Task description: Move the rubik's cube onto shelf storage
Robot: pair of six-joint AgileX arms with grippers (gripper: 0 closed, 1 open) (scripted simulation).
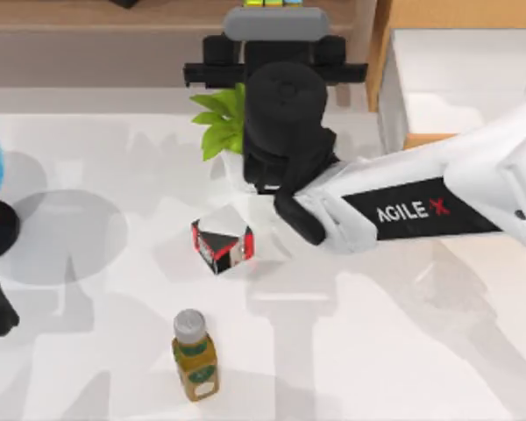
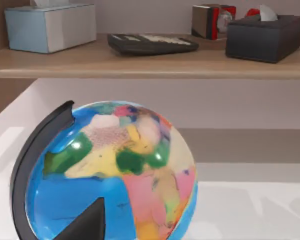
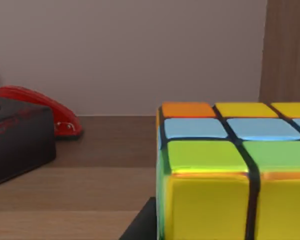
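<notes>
from above, you see the right gripper (image 1: 276, 22) reaching over the shelf storage (image 1: 96, 17), the rubik's cube (image 1: 274, 3) at its tip. the right wrist view puts the cube just above the board; whether the fingers are clamped you cannot tell. release remains.

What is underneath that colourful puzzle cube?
The rubik's cube sits over the shelf storage, whose brown board shows around it. Whether they touch is hidden. A dark edge, perhaps the right gripper, shows at its base.
</notes>
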